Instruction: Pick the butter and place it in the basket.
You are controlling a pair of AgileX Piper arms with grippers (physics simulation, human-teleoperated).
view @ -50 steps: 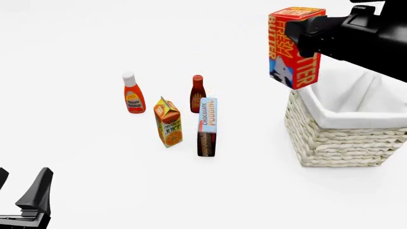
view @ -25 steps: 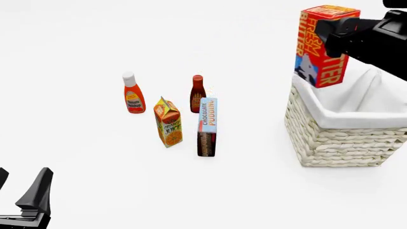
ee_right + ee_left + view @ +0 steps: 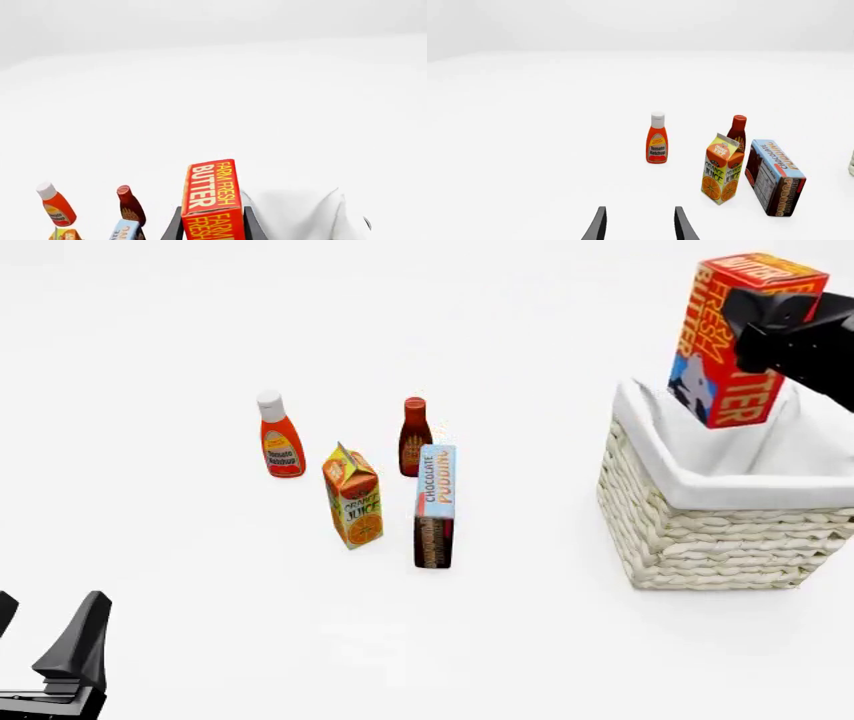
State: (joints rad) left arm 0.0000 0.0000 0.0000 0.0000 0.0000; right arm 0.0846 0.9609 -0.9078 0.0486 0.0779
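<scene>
Red and orange, the butter (image 3: 731, 340) hangs on end in my right gripper (image 3: 787, 335), jaws clamped on its sides, above the near-left part of the basket (image 3: 707, 530) at the surface's right edge. My left gripper (image 3: 639, 225) sits low near the front-left corner, jaws apart and empty. Ketchup (image 3: 279, 436), juice carton (image 3: 354, 496) and pudding box (image 3: 434, 504) stand mid-surface.

The butter box (image 3: 212, 200) read "FARM FRESH BUTTER"; the carton (image 3: 721, 169) "JUICE"; the pudding box (image 3: 435, 502) "CHOCOLATE PUDDING"; the white-capped bottle (image 3: 657, 138) "Tomato Ketchup".
</scene>
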